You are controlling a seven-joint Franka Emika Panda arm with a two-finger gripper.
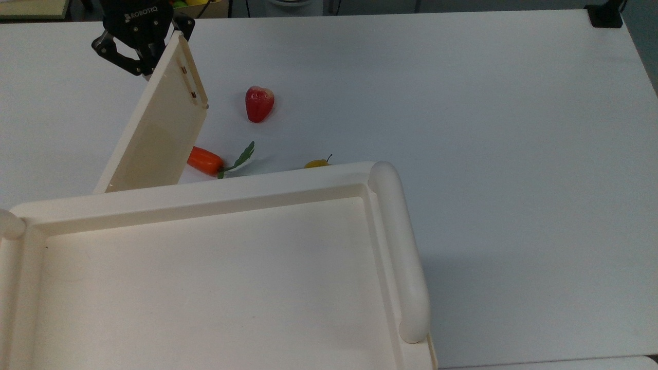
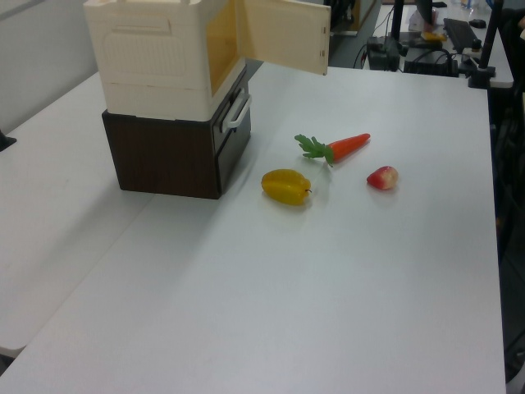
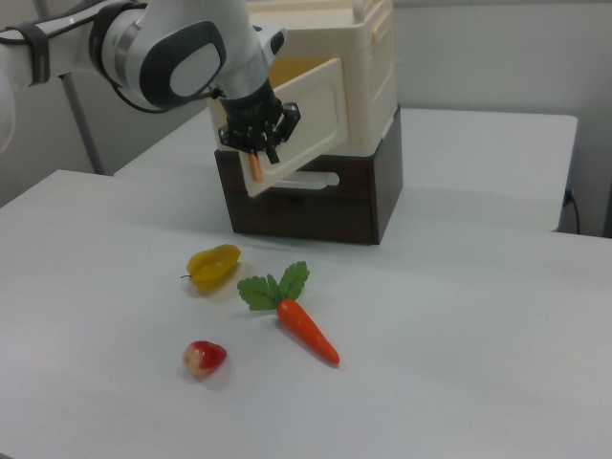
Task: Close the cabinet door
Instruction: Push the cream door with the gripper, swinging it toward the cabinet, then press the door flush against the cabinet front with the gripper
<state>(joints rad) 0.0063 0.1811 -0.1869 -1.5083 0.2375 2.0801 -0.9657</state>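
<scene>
1. Cabinet door (image 1: 159, 123) stands swung open from the cabinet (image 1: 216, 267), its free edge pointing away over the white surface (image 1: 462, 103); in the right view the door (image 3: 301, 120) hangs out at an angle from the cream unit (image 3: 368, 67).
2. Black jaws (image 1: 136, 64) sit at the door's outer edge, at the end with the two small metal fittings; in the right view they (image 3: 256, 158) are against the door's free end. They are clenched.
3. Cream cabinet rests on a dark brown box (image 2: 164, 152).
4. Toy carrot (image 3: 306, 330), yellow fruit (image 3: 213, 266) and red strawberry (image 3: 204, 358) lie apart on the surface in front.
</scene>
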